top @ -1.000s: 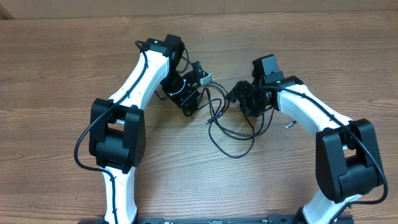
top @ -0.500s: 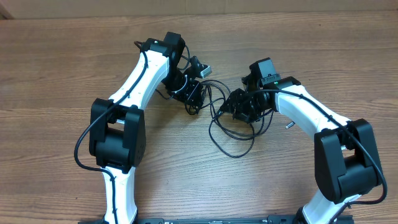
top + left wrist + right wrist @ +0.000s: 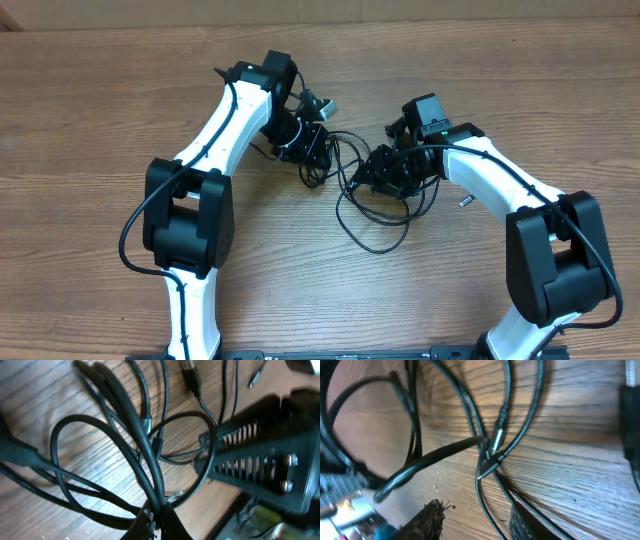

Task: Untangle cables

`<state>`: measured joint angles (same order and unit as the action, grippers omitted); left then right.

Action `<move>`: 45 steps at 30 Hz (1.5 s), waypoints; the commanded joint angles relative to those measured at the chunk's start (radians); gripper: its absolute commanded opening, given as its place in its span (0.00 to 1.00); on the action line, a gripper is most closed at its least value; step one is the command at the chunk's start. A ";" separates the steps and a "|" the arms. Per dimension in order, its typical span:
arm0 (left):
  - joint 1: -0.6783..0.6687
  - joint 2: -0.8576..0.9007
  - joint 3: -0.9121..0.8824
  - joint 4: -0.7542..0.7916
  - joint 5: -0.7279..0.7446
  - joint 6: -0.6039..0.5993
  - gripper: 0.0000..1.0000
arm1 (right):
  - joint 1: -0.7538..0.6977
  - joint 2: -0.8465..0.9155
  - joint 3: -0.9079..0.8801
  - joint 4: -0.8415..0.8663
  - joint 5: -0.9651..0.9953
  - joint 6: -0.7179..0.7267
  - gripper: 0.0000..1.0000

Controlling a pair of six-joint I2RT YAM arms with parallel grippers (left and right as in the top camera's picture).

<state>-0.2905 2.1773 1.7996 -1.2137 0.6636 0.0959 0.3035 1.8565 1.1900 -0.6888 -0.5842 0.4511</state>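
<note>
The cables (image 3: 375, 215) lie as a tangle of thin black loops on the wooden table between my two arms. My left gripper (image 3: 318, 160) sits at the tangle's upper left. In the left wrist view, the left gripper (image 3: 160, 522) is shut on a couple of black strands (image 3: 145, 455) that fan out from its tips. My right gripper (image 3: 385, 172) hovers low over the tangle's upper right. In the right wrist view, the right gripper (image 3: 475, 515) is open, with one thin strand (image 3: 487, 507) running between its fingers (image 3: 432, 520) without being pinched. A silver-tipped plug (image 3: 496, 440) lies just ahead.
A USB-style plug (image 3: 190, 375) lies on the wood beyond the left gripper. The right arm's black gripper body (image 3: 260, 465) is close by on the left wrist view's right side. A small silver-tipped plug (image 3: 466, 199) rests by the right arm.
My right gripper has moved left and down onto the tangle, and its jaws have narrowed. My left gripper has shifted slightly up and right, still holding its strands.
</note>
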 commanded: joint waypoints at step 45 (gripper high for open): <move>0.210 0.005 0.002 -0.167 0.436 -0.261 0.04 | 0.117 -0.010 0.007 0.327 -0.233 -0.296 0.55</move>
<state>-0.0769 2.1773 1.7996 -1.3746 1.0523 -0.1627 0.4198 1.8565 1.1900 -0.3752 -0.7982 0.1570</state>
